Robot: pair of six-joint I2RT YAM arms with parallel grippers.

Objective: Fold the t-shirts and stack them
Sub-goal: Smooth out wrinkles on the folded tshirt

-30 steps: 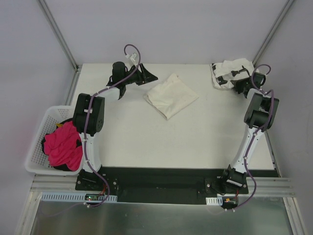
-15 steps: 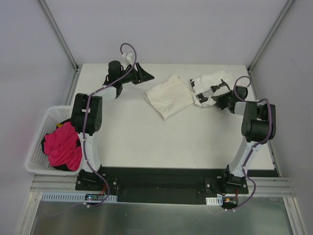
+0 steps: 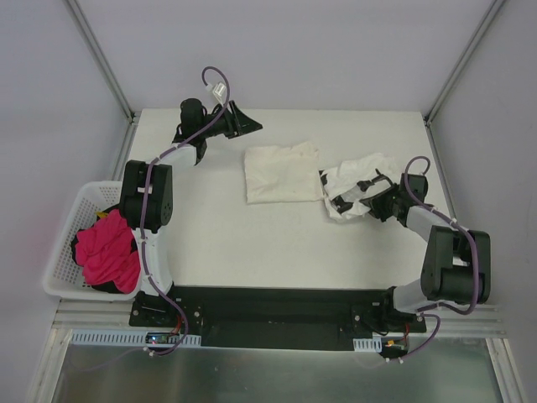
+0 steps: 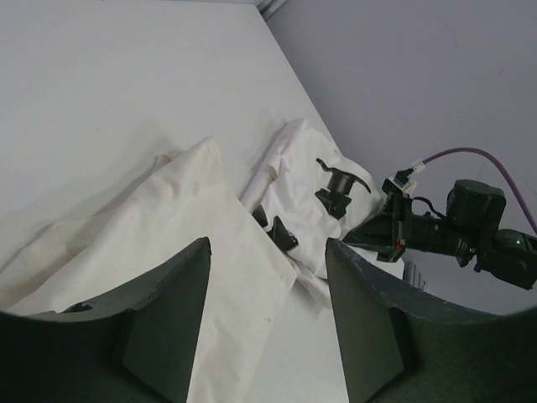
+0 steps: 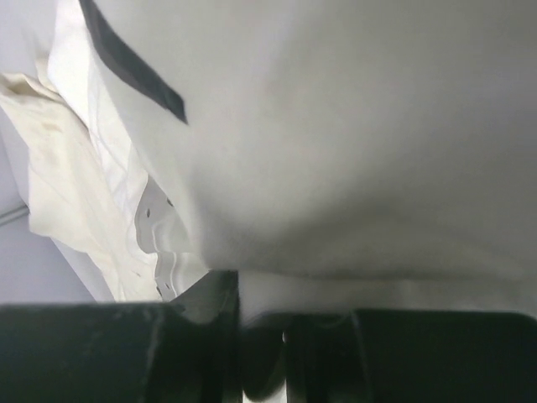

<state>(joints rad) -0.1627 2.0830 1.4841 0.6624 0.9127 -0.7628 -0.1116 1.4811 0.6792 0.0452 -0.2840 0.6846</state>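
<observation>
white table [image 3: 252,252], 1 cream tee [image 3: 281,172], 1 printed tee [image 3: 357,178] pinched by r hand [image 3: 375,201], l hand [image 3: 247,126] spread

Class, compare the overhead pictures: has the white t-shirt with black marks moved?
Yes. Held by the right gripper, the printed t-shirt left the table's far right corner, moving left and nearer, and now lies beside the cream t-shirt.

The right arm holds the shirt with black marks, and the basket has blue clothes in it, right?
Not quite: the clothes in the basket are pink, not blue, as the top view shows. The right gripper does hold the shirt with black marks.
</observation>
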